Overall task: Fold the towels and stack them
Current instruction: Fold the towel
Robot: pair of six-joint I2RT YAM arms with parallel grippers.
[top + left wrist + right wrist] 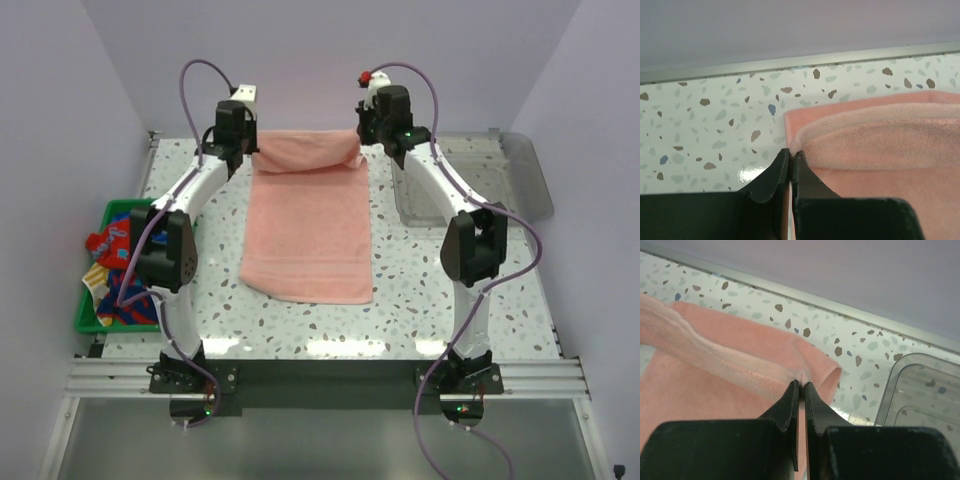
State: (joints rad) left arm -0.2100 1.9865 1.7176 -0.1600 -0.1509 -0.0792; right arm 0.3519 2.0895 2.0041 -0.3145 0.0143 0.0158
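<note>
Pinch | left gripper, right gripper clamp salmon towel corners; edge raised above towel for halving fold

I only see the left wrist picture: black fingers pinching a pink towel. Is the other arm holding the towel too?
Observer: Yes. The right gripper is shut on the far right corner of the pink towel.
Child: What's next to it over there?
Observer: A clear plastic tray sits to the towel's right.
Child: Are there more towels?
Observer: Yes. A green basket on the left holds a heap of other towels.
</note>
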